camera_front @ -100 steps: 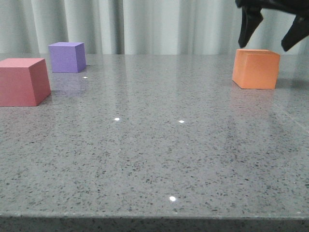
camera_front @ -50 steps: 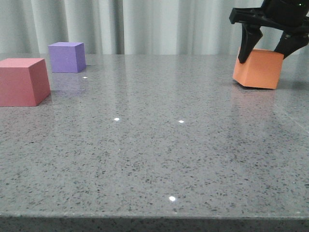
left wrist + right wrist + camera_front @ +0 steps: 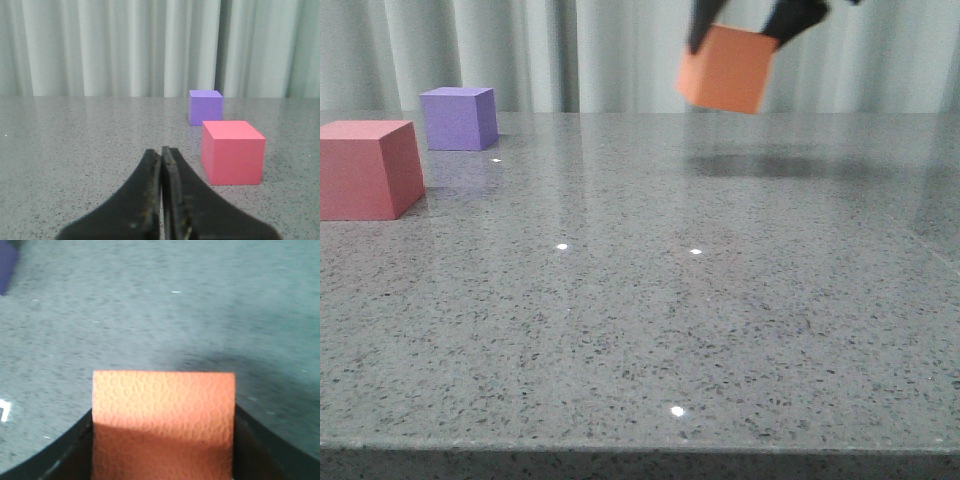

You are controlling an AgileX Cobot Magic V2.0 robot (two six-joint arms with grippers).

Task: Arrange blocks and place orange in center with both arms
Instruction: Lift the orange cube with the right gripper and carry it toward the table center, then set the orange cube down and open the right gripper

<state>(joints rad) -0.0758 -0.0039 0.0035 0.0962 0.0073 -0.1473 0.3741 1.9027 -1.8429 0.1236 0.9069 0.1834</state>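
Right end effector [image 3: 750, 22] gripped orange cube [image 3: 725, 68], tilted, clear above counter [image 3: 720, 300]. Left end effector [image 3: 162, 160] closed, empty. Purple cube [image 3: 459, 118] behind red cube [image 3: 368, 168], both well apart from orange.

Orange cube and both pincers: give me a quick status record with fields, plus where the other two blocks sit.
orange cube: lifted off the table, tilted, shadow below it
right pincer: shut on the orange cube, a finger on each side
left pincer: shut, holding nothing, low over the table
pinkish-red cube: on the table, far left, nearer the camera
purple cube: on the table, behind the pinkish-red cube, apart from it
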